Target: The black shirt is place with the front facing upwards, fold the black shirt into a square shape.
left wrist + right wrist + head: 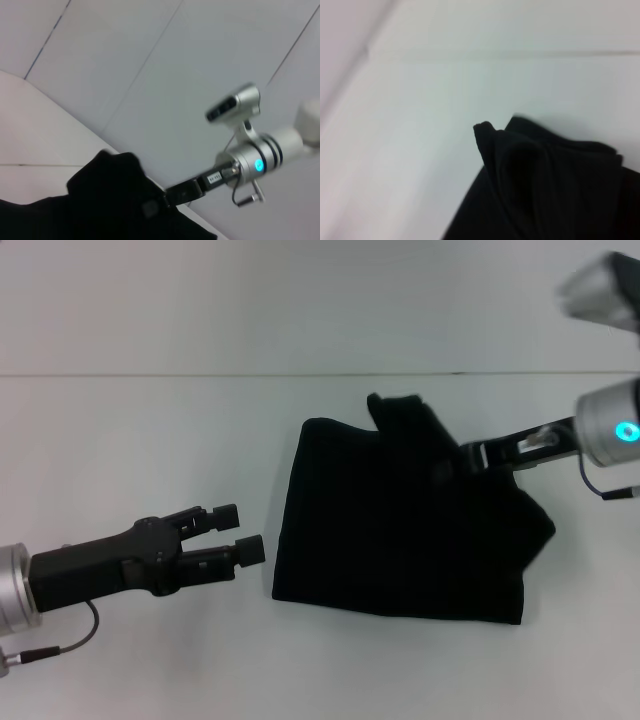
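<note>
The black shirt lies folded into a rough block on the white table, right of centre. Its far right part is bunched and lifted into a peak. My right gripper reaches in from the right and is shut on that raised cloth, with its fingertips buried in the fabric. The left wrist view shows the same hold: the right gripper sits at the top of the lifted shirt. In the right wrist view the shirt shows as a folded corner. My left gripper hovers open just left of the shirt's left edge, holding nothing.
The white table stretches bare to the left and in front of the shirt. A seam runs across the table behind the shirt. The right arm's wrist with a lit cyan ring hangs at the right border.
</note>
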`<state>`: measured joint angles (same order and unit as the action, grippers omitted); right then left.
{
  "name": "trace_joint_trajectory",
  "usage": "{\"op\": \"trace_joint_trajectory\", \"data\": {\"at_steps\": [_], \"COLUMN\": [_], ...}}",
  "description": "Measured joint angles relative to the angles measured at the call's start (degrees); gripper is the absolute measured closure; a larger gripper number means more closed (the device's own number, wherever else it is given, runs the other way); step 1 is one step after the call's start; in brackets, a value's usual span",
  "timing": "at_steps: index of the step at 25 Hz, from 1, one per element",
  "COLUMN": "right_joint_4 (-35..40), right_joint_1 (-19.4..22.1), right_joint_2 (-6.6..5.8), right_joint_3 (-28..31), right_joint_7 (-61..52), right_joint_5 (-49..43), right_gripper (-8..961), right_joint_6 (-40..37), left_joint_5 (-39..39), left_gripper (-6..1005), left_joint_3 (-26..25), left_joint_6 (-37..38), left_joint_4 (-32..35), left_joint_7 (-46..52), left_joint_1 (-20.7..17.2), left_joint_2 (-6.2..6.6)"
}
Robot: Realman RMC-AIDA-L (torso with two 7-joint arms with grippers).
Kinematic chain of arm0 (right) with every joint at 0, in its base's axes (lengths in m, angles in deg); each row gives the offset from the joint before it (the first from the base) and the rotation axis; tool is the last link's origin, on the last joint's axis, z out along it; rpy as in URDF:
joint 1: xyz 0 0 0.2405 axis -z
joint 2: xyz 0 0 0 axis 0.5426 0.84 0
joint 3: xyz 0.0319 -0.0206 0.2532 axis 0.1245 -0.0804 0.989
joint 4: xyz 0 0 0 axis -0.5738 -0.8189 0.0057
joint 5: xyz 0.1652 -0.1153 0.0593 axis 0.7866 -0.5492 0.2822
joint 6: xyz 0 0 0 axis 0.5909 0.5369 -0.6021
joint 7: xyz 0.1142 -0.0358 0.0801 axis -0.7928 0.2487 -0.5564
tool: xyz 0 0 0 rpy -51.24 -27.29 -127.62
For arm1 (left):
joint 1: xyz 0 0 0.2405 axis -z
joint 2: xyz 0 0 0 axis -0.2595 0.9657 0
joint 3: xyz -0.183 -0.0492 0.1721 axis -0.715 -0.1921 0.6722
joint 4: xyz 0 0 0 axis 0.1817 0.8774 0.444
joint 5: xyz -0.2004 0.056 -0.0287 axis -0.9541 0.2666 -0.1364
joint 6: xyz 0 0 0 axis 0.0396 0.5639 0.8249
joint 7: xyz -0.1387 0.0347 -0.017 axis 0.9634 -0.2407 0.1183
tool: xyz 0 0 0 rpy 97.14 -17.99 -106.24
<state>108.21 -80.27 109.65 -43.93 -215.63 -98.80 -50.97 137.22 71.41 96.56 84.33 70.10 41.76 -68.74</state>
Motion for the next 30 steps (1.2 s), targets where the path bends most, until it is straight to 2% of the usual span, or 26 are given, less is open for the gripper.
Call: {"op": "trace_joint_trajectory", "data": {"at_steps": [4,8,18,24,30], "right_joint_4": [-7.0,-13.4,-16.0,-17.5,-20.7], "right_joint_1": [4.6,7.5,10.4,13.8,15.5], "right_joint_2": [-1.04,-1.44,-0.37,-0.36,-0.64], "right_joint_3": [5.1,6.0,6.4,8.9,12.5], "right_joint_7": [5.7,8.8,13.4,16.2,18.2], "right_joint_5": [11.6,16.7,22.9,28.5,29.4], "right_gripper": [896,896,895,895,896], "right_joint_6": [2.7,9.1,12.3,12.1,12.0], "left_joint_5": [0.0,0.0,0.0,0.0,0.0], "left_gripper": [50,50,50,49,49], "left_joint_3": [-1.6,-2.8,-3.5,-4.0,-4.2], "left_joint_6": [0.1,0.7,0.6,0.4,0.4], "left_joint_4": [0.0,-0.1,-0.4,-0.5,-0.5], "left_joint_7": [0.6,0.8,0.6,0.6,0.7], "left_joint_1": [0.2,0.7,1.0,1.0,1.0], "left_joint_2": [0.22,0.49,0.13,0.04,0.05]}}
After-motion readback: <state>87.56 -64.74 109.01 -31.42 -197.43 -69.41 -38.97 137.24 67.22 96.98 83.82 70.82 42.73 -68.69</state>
